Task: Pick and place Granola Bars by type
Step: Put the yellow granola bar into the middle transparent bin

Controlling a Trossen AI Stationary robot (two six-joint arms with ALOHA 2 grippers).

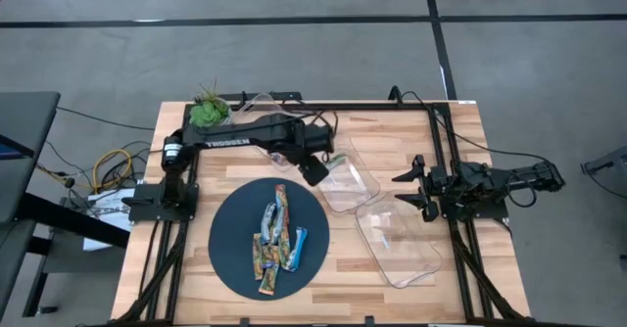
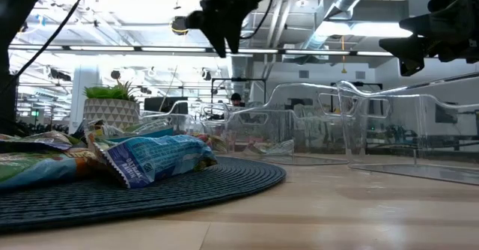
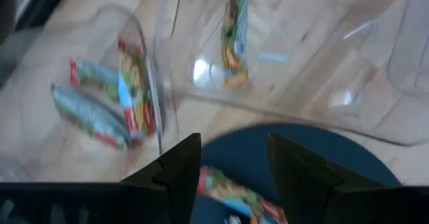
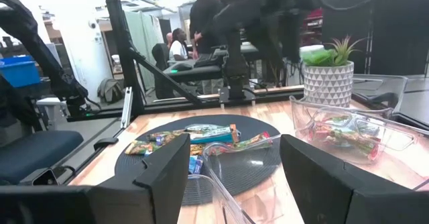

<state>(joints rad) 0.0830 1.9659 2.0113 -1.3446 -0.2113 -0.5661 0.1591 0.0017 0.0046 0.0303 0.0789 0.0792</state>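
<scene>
Several granola bars (image 1: 274, 237) in shiny wrappers lie in a loose heap on a round dark-blue mat (image 1: 230, 254); in the low view the bars (image 2: 142, 159) lie at the left. A few green/red bars (image 3: 100, 100) lie in a clear tray (image 1: 253, 104) partly under the left arm. One orange/green bar (image 3: 234, 36) lies in the middle tray (image 1: 358, 185). My left gripper (image 1: 313, 172) (image 3: 231, 163) is open and empty, above the mat's far edge. My right gripper (image 1: 411, 190) (image 4: 234, 177) waits open at the table's right.
A third clear tray (image 1: 400, 241) sits near my right gripper and shows nothing inside. A potted plant (image 1: 208, 110) stands at the far left corner. A black frame runs round the wooden table (image 1: 460, 141). People stand in the room beyond (image 4: 201, 23).
</scene>
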